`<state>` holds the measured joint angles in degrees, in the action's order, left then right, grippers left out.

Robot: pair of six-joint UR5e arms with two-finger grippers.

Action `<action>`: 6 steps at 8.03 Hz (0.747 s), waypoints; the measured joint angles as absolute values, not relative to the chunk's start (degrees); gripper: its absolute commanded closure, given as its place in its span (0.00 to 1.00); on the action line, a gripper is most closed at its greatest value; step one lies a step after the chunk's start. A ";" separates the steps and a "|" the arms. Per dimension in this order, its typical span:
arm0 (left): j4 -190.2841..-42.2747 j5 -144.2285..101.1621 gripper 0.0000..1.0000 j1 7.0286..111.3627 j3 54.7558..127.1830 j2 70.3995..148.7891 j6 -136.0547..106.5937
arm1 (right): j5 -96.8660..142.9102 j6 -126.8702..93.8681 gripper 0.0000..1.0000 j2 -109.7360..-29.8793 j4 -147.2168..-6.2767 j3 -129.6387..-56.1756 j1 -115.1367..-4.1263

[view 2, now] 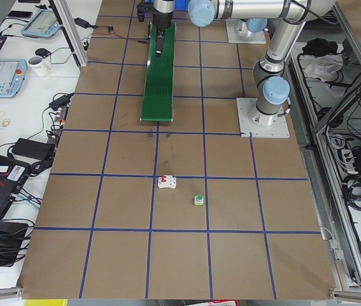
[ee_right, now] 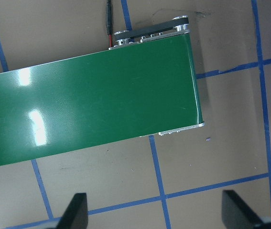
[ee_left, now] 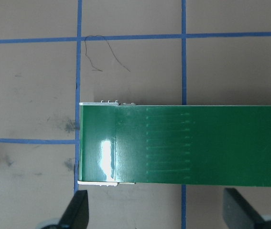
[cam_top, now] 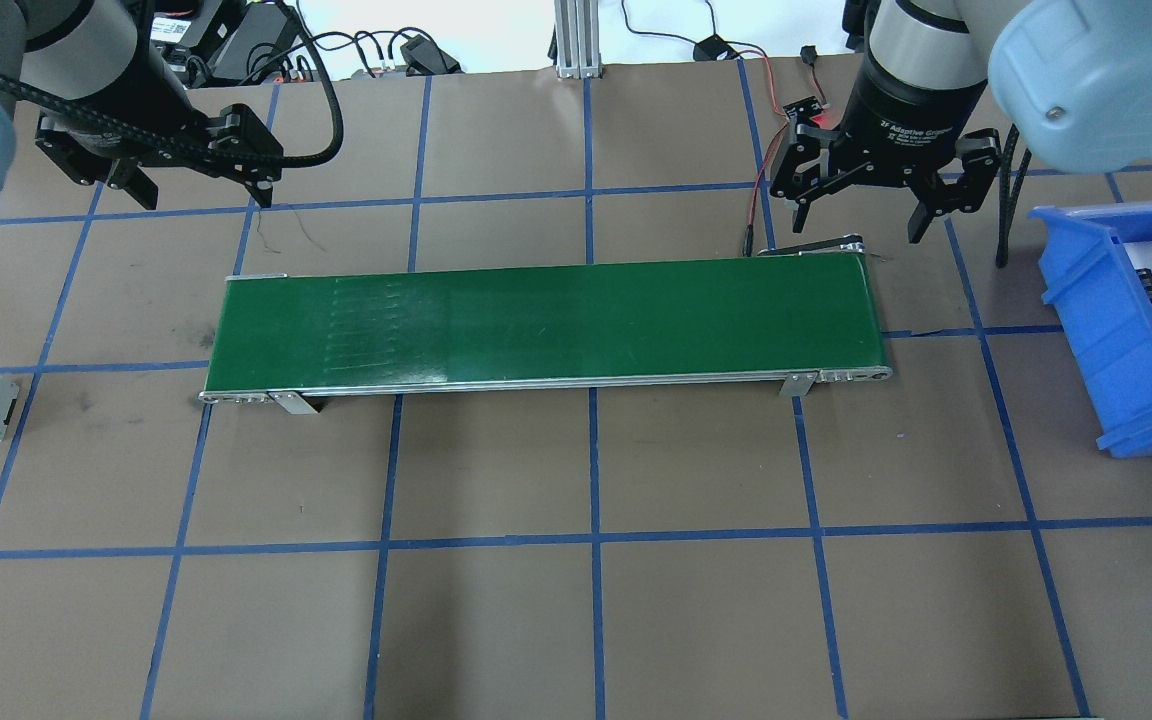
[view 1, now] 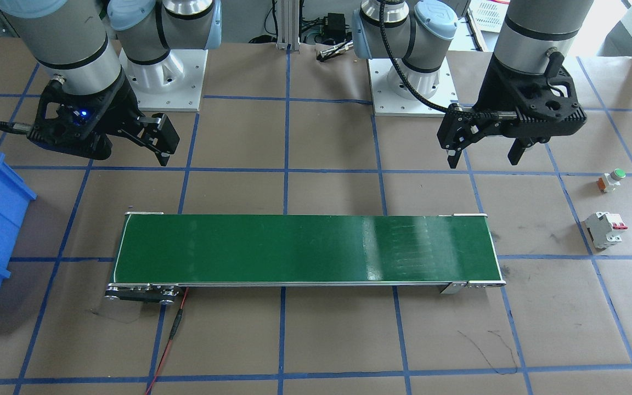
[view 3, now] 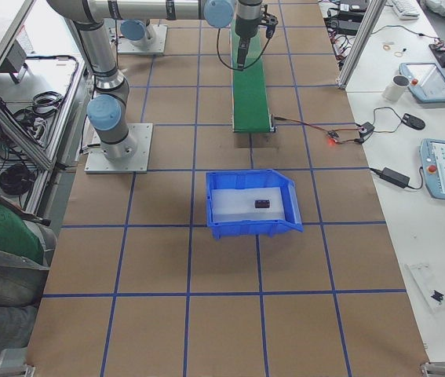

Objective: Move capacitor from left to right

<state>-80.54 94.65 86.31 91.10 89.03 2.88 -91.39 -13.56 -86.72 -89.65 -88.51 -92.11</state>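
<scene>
The capacitor (view 3: 263, 203), a tiny dark piece, lies alone in the blue bin (view 3: 249, 229) beyond the conveyor's (cam_top: 546, 325) right end. It looks light, rigid and smooth, apt to roll, so a pinch across its body should suit. The left gripper (cam_top: 204, 198) and right gripper (cam_top: 858, 228) hang spread and empty above the conveyor's ends.

1. Belt (view 1: 305, 247): glossy dark green.
2. Table (view 1: 338, 340): brown, gridded with blue tape lines.
3. Bin (cam_top: 1086, 320): bright blue, white inside.
4. Breaker (view 1: 603, 230): pale grey, red lever.
5. Button (view 1: 612, 179): green cap.
6. Capacitor (view 3: 262, 203): black.
</scene>
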 measured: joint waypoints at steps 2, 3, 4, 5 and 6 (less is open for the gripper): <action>-89.33 93.01 0.00 86.39 91.22 88.60 2.35 | -91.41 -13.61 0.00 -86.74 -89.58 -88.57 -92.11; -93.17 90.87 0.00 86.86 91.31 88.69 2.11 | -91.41 -13.62 0.00 -86.75 -89.57 -88.59 -92.11; -94.83 89.33 0.00 88.27 91.36 88.96 1.95 | -91.41 -13.63 0.00 -86.75 -89.56 -88.59 -92.11; -95.40 88.36 0.00 90.25 91.37 89.20 1.80 | -91.41 -13.67 0.00 -86.75 -89.56 -88.59 -92.11; -95.55 87.73 0.00 91.62 91.31 89.31 1.73 | -91.41 -13.69 0.00 -86.75 -89.56 -88.59 -92.11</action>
